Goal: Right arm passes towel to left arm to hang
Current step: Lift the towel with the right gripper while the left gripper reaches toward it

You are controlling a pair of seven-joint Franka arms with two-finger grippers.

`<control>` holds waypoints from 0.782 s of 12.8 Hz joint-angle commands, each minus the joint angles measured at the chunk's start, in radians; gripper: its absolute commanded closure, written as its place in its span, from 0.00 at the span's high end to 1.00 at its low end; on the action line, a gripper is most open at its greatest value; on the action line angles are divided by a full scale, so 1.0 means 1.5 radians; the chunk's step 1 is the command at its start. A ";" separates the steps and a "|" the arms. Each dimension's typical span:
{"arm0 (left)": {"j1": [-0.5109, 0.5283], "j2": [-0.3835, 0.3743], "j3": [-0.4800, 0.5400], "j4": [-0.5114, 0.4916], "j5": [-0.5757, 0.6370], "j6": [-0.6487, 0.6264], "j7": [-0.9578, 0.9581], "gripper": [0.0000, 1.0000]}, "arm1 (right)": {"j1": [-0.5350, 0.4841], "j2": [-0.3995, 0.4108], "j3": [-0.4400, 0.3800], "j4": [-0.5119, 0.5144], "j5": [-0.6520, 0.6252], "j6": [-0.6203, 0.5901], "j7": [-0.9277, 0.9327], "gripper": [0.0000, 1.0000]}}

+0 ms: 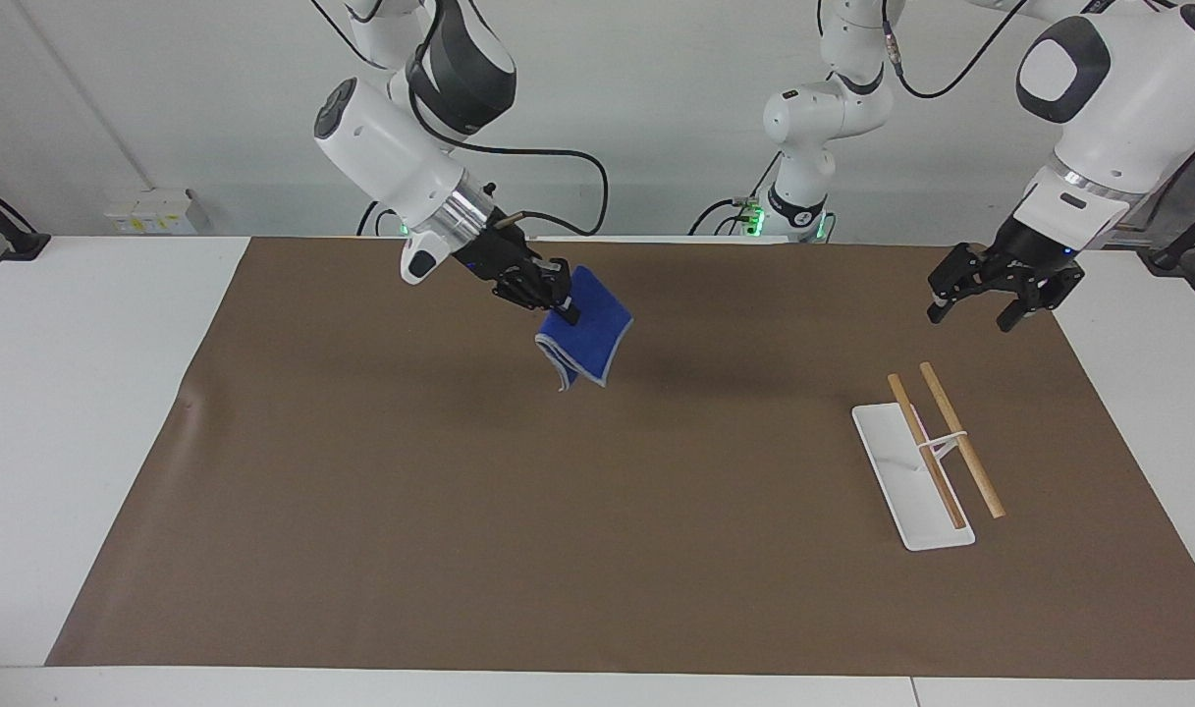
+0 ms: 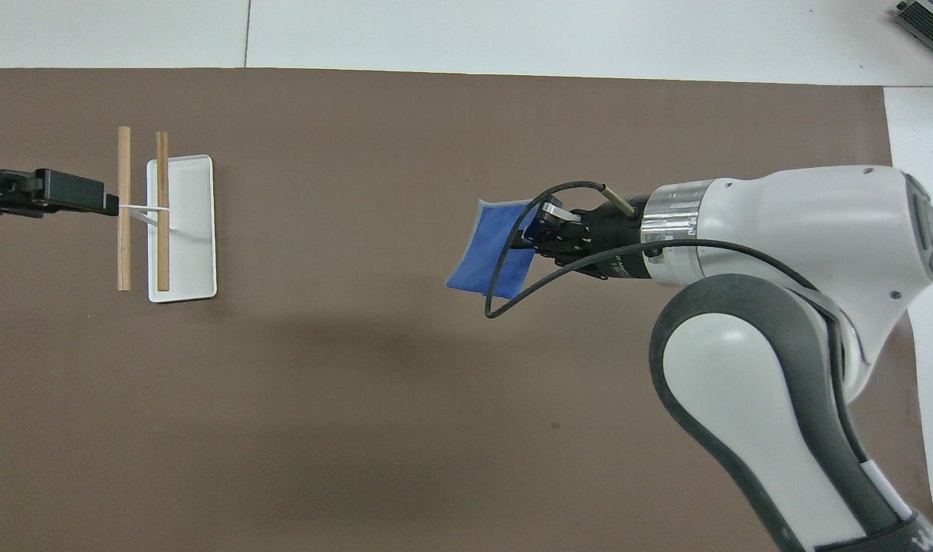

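Observation:
My right gripper [image 1: 558,304] is shut on one edge of the small blue towel [image 1: 589,342] and holds it in the air over the middle of the brown mat. The towel hangs folded from the fingers; it also shows in the overhead view [image 2: 491,249], beside the right gripper [image 2: 539,230]. My left gripper [image 1: 980,304] is open and empty, in the air over the mat's edge at the left arm's end of the table. In the overhead view the left gripper [image 2: 90,197] sits just left of the wooden rails of the rack.
A white rack [image 1: 913,478] with two wooden rails [image 1: 960,439] stands on the brown mat [image 1: 597,550] toward the left arm's end; it also shows in the overhead view [image 2: 182,230]. A black cable [image 2: 512,299] loops off the right wrist.

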 commanded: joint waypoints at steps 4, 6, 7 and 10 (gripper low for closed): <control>-0.043 -0.116 -0.005 -0.221 -0.222 0.158 -0.203 1.00 | 0.044 0.046 0.001 0.039 0.094 0.078 0.033 0.00; -0.097 -0.124 -0.005 -0.249 -0.268 0.229 -0.320 1.00 | 0.055 0.059 0.003 0.051 0.109 0.082 0.032 0.00; -0.122 -0.122 -0.005 -0.250 -0.277 0.256 -0.384 1.00 | 0.067 0.065 0.003 0.057 0.112 0.082 0.033 0.00; -0.191 -0.119 -0.005 -0.264 -0.330 0.358 -0.540 1.00 | 0.067 0.067 0.003 0.058 0.110 0.082 0.033 0.00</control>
